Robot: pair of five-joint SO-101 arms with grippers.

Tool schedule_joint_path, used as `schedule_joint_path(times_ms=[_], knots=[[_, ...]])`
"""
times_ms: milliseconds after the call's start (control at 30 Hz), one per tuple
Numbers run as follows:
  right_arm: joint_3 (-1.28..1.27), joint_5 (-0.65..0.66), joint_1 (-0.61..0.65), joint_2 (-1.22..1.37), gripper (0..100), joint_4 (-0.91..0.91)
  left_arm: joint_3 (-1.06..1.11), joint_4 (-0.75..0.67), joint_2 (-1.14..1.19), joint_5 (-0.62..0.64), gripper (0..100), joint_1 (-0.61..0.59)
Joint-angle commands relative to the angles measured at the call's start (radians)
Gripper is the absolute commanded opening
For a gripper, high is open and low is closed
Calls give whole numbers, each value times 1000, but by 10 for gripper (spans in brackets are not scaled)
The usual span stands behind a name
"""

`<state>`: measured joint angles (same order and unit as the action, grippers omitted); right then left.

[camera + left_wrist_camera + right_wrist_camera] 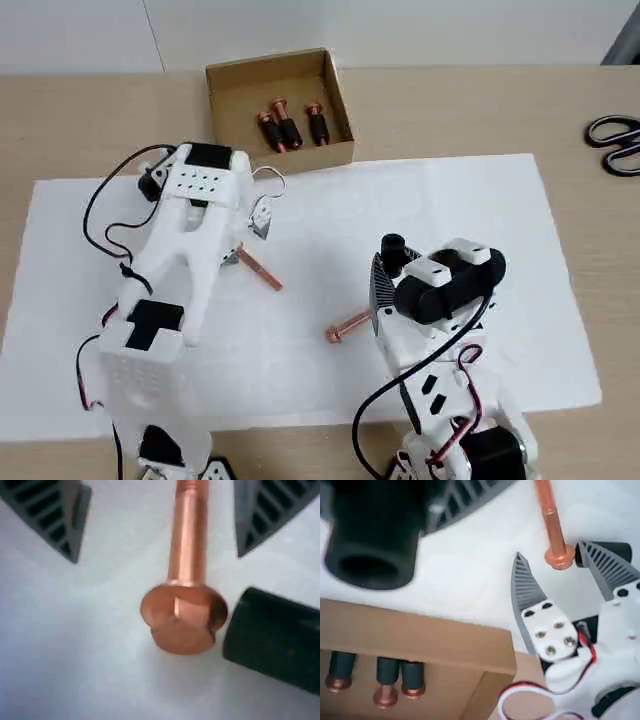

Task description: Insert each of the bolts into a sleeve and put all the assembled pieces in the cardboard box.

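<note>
A copper bolt (186, 610) lies on the white sheet with its head just beyond the spread fingers of my left gripper (157, 550), which is open and low over it (247, 243). A loose black sleeve (272, 637) rests right beside the bolt's head. The bolt's shaft (265, 273) runs back between the fingers. My right gripper (390, 258) is shut on another black sleeve (372, 540), held above the sheet. A second bolt (348, 326) lies on the sheet close to the right arm. The cardboard box (340, 95) holds three assembled pieces (288, 127).
The white sheet (480, 220) covers most of the wooden table. Scissors (615, 145) lie at the far right edge. The box stands at the back, just beyond the sheet. The left arm's open gripper (560, 577) appears beyond the box in the right wrist view.
</note>
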<state>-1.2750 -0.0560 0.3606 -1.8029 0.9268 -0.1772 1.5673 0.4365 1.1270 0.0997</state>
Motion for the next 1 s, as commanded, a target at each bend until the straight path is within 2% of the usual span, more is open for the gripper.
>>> schedule_joint_path(times_ms=[0,967], knots=[[6,12,-12,-10,4,2,1,-18,-6,0,170,0],[6,8,-12,-10,4,4,99,-110,-3,2,152,5]])
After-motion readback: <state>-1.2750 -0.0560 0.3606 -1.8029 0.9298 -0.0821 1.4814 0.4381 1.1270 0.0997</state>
